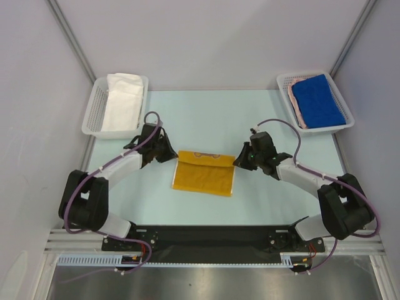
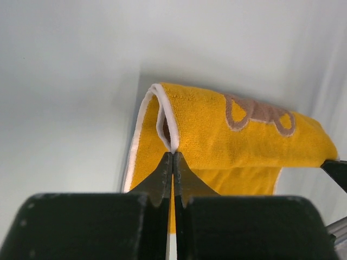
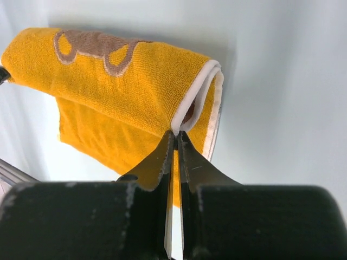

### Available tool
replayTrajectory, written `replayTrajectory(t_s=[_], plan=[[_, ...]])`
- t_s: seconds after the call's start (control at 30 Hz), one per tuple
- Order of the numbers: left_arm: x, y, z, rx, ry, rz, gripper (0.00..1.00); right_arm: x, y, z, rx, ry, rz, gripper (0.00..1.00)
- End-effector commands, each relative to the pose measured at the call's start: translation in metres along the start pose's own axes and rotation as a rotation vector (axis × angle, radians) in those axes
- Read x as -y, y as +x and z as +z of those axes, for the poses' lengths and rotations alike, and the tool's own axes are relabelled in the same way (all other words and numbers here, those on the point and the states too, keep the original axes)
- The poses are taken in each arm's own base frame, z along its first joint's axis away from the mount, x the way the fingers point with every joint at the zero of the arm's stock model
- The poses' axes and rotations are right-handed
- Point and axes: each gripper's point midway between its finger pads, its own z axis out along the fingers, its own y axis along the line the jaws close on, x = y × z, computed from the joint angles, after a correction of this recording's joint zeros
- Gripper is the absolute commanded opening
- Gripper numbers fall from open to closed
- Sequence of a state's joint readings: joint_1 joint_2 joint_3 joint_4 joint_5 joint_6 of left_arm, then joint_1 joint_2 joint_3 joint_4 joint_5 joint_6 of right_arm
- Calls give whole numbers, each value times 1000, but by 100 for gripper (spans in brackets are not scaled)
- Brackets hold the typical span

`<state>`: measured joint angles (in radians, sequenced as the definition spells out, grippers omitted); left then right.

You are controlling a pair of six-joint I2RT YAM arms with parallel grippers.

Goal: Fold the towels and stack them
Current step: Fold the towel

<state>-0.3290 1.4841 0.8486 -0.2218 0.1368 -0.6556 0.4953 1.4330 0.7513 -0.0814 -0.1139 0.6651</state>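
Note:
A yellow-orange towel (image 1: 204, 173) with a brown bear print lies mid-table, its far edge lifted into a fold. My left gripper (image 1: 173, 154) is shut on the white-trimmed left corner of that towel (image 2: 217, 124), the fingertips (image 2: 165, 162) pinching the hem. My right gripper (image 1: 238, 160) is shut on the opposite corner of the same towel (image 3: 124, 81), the hem caught between its fingertips (image 3: 187, 149). A plain white towel (image 1: 122, 102) lies in the left basket. A blue towel (image 1: 318, 101) sits on a pinkish towel (image 1: 295, 103) in the right basket.
A white mesh basket (image 1: 92, 112) stands at the back left corner of the pale green table (image 1: 206, 119). A second white mesh basket (image 1: 285, 80) stands at the back right. Grey walls close in the sides and back.

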Motion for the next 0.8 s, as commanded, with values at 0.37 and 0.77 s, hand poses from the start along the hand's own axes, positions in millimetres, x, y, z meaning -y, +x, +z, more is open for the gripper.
replayTrajectory(t_s=[0.37, 0.77], plan=[[20, -2, -41, 46, 90, -5, 0, -16, 2, -35, 15, -49, -28, 0], [10, 23, -48, 5, 108, -7, 0, -17, 37, -51, -31, -58, -30, 0]])
